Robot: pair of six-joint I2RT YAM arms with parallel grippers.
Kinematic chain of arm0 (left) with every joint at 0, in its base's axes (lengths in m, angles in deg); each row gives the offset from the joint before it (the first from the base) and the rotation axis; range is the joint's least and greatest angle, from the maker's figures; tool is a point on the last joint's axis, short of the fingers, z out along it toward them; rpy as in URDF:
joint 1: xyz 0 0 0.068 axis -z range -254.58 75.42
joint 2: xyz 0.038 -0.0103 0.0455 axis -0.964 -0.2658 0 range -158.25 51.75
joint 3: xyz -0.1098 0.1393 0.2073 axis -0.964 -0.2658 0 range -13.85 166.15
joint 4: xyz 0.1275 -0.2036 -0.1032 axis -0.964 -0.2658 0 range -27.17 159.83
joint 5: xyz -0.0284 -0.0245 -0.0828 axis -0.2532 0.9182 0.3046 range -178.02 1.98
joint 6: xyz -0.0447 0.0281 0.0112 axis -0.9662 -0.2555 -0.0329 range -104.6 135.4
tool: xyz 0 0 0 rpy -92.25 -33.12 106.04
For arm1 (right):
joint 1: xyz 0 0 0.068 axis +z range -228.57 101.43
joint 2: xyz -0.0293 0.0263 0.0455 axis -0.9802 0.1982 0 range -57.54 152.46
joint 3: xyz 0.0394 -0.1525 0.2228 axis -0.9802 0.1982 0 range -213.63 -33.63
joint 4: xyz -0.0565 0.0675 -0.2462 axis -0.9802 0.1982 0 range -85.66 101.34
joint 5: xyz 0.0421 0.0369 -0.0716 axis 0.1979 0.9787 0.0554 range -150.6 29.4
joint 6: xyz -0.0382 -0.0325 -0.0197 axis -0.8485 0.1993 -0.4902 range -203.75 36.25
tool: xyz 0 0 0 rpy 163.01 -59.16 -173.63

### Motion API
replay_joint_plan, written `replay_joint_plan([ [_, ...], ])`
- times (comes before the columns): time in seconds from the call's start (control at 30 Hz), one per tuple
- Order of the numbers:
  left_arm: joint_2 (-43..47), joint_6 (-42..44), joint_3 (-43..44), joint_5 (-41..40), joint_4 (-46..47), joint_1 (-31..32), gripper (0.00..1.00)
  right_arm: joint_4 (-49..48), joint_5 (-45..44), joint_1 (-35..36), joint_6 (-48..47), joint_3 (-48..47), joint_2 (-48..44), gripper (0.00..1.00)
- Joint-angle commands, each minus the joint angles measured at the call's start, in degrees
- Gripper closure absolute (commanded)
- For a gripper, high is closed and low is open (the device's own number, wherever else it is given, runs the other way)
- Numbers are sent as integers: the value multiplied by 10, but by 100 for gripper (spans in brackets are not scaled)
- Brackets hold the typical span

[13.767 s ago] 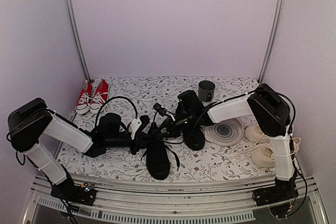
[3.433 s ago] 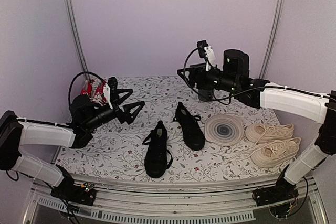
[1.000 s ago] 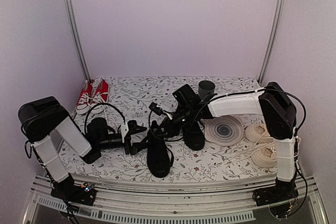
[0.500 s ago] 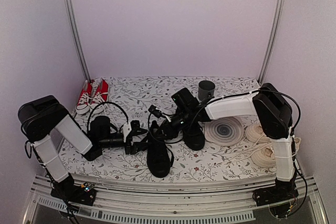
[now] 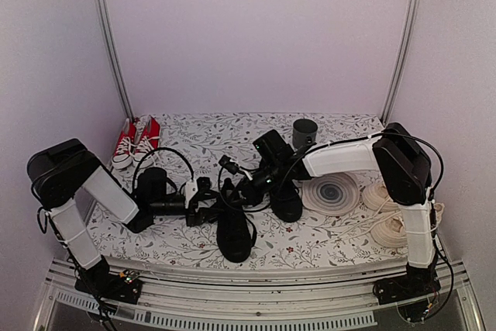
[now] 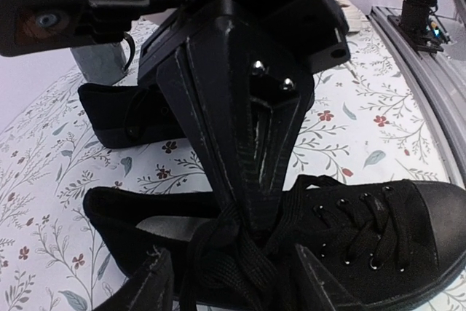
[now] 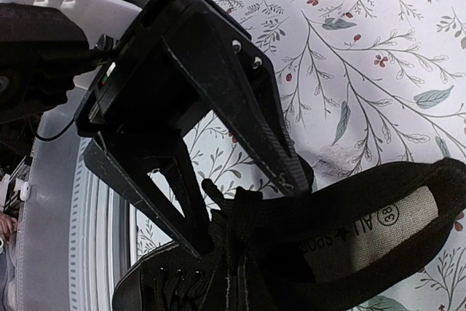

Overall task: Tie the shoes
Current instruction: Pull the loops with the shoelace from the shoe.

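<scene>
Two black shoes lie mid-table, the near shoe and the far shoe. Both grippers meet over the near shoe's tongue. My right gripper comes in from the right and is shut on a black lace in the tangle. In the left wrist view it shows as a closed wedge. My left gripper is open, its fingers straddling that lace tangle. The right wrist view shows the near shoe's insole, my right gripper and the left gripper's spread fingers.
Small red-and-white sneakers stand at the back left. A grey cup is behind the far shoe, a round ringed disc to its right. Cream sneakers lie by the right arm's base.
The right gripper has closed on the lace at the near shoe. The left gripper has slid right toward the shoe and its jaws have narrowed.
</scene>
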Motion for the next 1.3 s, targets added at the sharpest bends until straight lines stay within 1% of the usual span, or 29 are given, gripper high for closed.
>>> replay_joint_plan([
  [0.0, -3, 24, 14, 32, -26, -7, 48, 6, 10, 3, -10, -2, -26, 99],
  [0.1, -1, 33, 12, 44, -31, -7, 53, 6, 11, 3, -10, -2, -26, 99],
  [0.37, 6, 20, 12, 36, -20, -6, 74, 4, 13, 3, -11, -4, -26, 99],
  [0.43, 5, 15, 12, 42, -15, -6, 81, 6, 14, 2, -12, -4, -28, 99],
  [0.57, 3, 3, 10, 38, -12, -7, 100, 7, 11, -3, -14, 4, -37, 97],
  [0.67, 2, -3, 9, 35, -12, -6, 100, 6, 11, -8, -13, 16, -45, 90],
  [0.73, 0, -5, 10, 35, -12, -7, 100, 1, 12, -11, -12, 20, -48, 82],
  [0.77, -1, -6, 11, 36, -12, -6, 100, -1, 15, -11, -12, 20, -47, 77],
  [0.83, -4, -9, 14, 36, -12, -7, 100, -9, 26, -10, -11, 17, -43, 71],
  [0.93, -7, -13, 19, 36, -16, -6, 100, -23, 34, -8, -4, 12, -35, 68],
  [1.03, -7, -14, 20, 37, -18, -7, 96, -23, 29, -3, -1, 2, -22, 66],
  [1.07, -6, -14, 21, 38, -20, -7, 94, -22, 27, -2, -2, 0, -19, 67],
  [1.1, -6, -14, 21, 38, -22, -7, 92, -23, 26, -2, -1, -1, -16, 69],
  [1.13, -5, -14, 21, 38, -24, -7, 89, -24, 24, -2, 0, -1, -16, 74],
  [1.17, -3, -18, 21, 38, -26, -7, 85, -26, 24, -2, 0, -1, -16, 83],
  [1.2, -1, -21, 19, 38, -30, -7, 81, -25, 23, -3, 0, -2, -16, 89],
  [1.27, 10, -33, 11, 37, -33, -7, 72, -19, 19, -3, -5, -4, -18, 95],
])
